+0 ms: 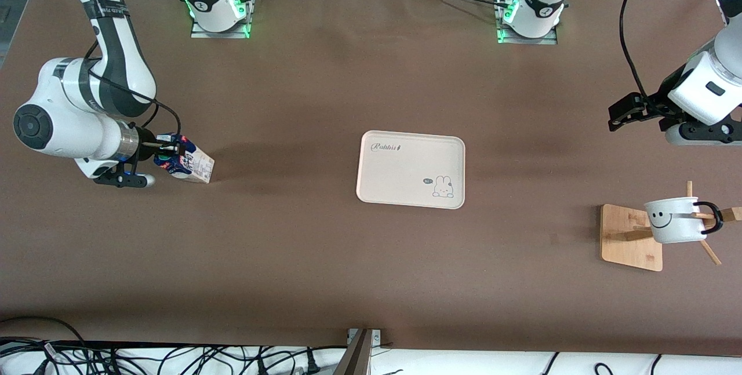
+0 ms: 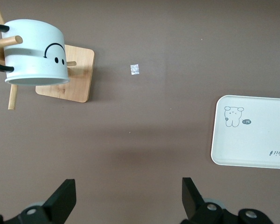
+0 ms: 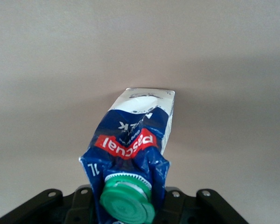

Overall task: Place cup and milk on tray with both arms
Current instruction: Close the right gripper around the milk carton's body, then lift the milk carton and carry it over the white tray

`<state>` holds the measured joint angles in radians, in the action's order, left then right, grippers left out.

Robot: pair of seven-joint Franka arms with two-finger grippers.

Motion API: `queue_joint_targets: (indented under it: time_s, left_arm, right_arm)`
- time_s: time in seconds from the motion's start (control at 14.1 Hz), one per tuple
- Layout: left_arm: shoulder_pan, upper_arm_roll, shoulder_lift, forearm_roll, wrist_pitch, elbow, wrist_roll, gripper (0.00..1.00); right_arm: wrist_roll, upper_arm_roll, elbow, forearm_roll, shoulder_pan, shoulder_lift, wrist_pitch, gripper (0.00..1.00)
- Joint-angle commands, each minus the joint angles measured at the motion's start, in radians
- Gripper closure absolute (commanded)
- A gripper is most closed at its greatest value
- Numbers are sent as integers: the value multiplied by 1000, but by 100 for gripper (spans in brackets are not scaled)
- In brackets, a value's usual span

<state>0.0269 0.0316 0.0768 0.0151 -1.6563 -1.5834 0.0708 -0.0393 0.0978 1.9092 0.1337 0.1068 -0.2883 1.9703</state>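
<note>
The wooden rack base is lying nearest the front camera, at the left arm's end of the surface. The cup is hanging on a peg of this rack, its smiley face showing and its black loop handle circling the peg. In the left wrist view the cup is appearing mouth-down over the base. The left gripper is hovering over bare surface, well apart from the cup, with its jaws standing wide apart; both fingers are showing with nothing between them. The tray is lying flat in the middle of the surface, bearing nothing, with its bunny drawing at the corner nearer the camera. At the right arm's end, the right gripper is reaching down above the surface, its jaws clamped on the crumpled top of the milk. The carton is tilting, with only its bottom toward the surface, and its green cap is sitting close against the gripper body.
</note>
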Motion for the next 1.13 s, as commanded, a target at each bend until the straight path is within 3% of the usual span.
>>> queue_joint_targets:
  time_s: [0.0, 0.35, 0.71, 1.06]
  left_arm:
    - [-2, 4, 8, -14, 16, 26, -14, 0]
    - [-2, 4, 8, -14, 16, 26, -14, 0]
    - [-2, 2, 8, -14, 16, 26, -14, 0]
    - [-5, 2, 9, -14, 16, 26, -14, 0]
  right_arm:
    - [-62, -19, 8, 15, -2, 102, -50, 71]
    - [-258, -131, -148, 17, -1, 120, -140, 71]
    - [-306, -311, -242, 9, 36, 100, -142, 70]
    - [-289, -316, -344, 15, 218, 13, -157, 70]
